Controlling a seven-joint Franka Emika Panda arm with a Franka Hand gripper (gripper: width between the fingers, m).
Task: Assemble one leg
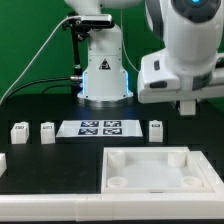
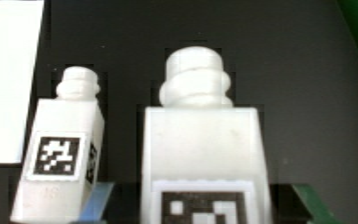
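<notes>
In the wrist view a leg (image 2: 202, 150), a white block with a rounded peg end and a black-and-white tag, fills the middle between my fingertips (image 2: 115, 200). My gripper (image 2: 220, 203) is shut on it and holds it above the table. A second leg (image 2: 66, 140) looks smaller and lies on the dark table beside it. In the exterior view my gripper (image 1: 186, 105) hangs at the exterior view's right, above and right of a leg (image 1: 155, 129) on the table. The held leg shows below my gripper there. Two more legs (image 1: 18, 131) (image 1: 47, 131) sit at the left.
The marker board (image 1: 98, 127) lies in the middle before the arm's base (image 1: 104, 75). The large white square tray-like piece (image 1: 150, 150) with corner sockets lies at the front right. A white strip runs along the front edge (image 1: 40, 205).
</notes>
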